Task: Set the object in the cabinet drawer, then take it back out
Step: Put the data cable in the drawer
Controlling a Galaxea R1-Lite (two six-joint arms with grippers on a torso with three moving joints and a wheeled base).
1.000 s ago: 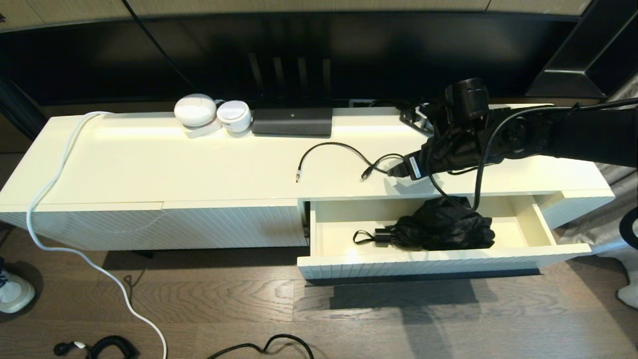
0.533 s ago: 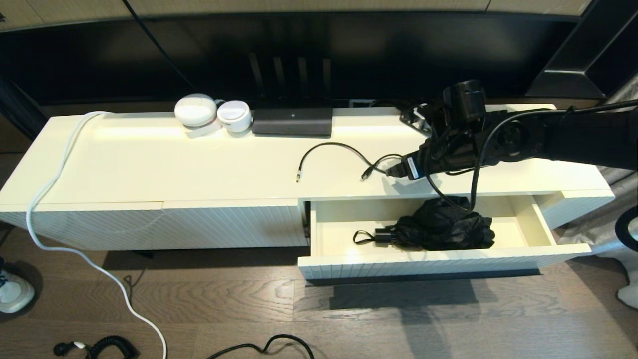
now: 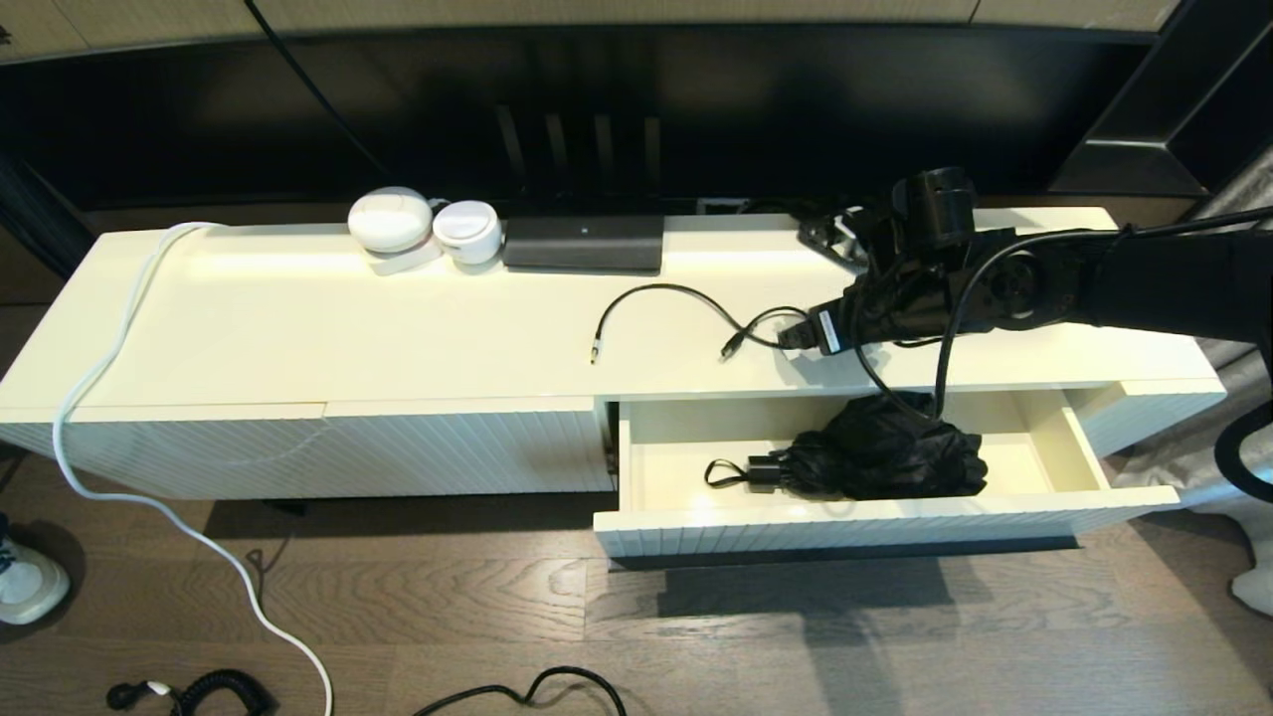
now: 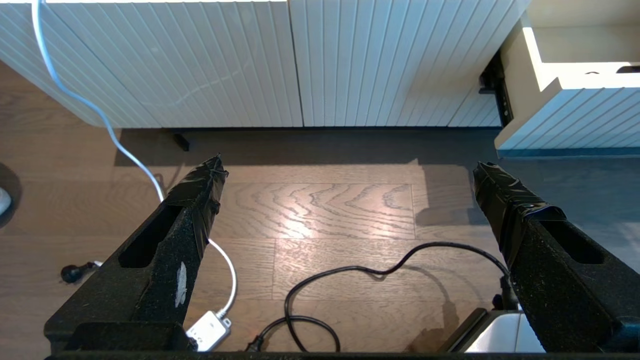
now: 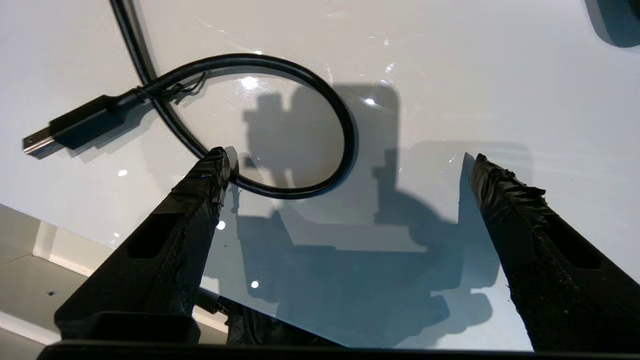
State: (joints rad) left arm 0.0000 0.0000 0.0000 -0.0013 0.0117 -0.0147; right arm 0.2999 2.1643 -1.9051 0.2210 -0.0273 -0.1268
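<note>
Cabinet drawer (image 3: 1054,452) pulled out at the right half of the low white cabinet (image 3: 298,338), cream inside showing. Folded black umbrella (image 3: 880,452) lies inside the drawer, right of centre, its handle and wrist loop (image 3: 731,472) pointing toward the drawer's left end. Nothing grips it.

Right tool (image 5: 345,170) hovers over the cabinet top just behind the open drawer, fingers spread wide and empty; in the right wrist view one fingertip (image 5: 212,172) sits just beside a coiled black USB cable (image 5: 300,100), contact unclear. Same cable (image 3: 676,298) in the head view runs across the top to the left of the tool. The right arm (image 3: 1144,283) reaches in from the right edge.

Left tool (image 4: 347,172) not in the head view; in its wrist view it hangs well above the wood floor (image 4: 310,210) facing the ribbed cabinet front, fingers spread, empty.

On the cabinet's back edge: two white round devices (image 3: 423,224) and a flat black box (image 3: 582,242). White cord (image 3: 109,378) drapes off the left end to the floor.
</note>
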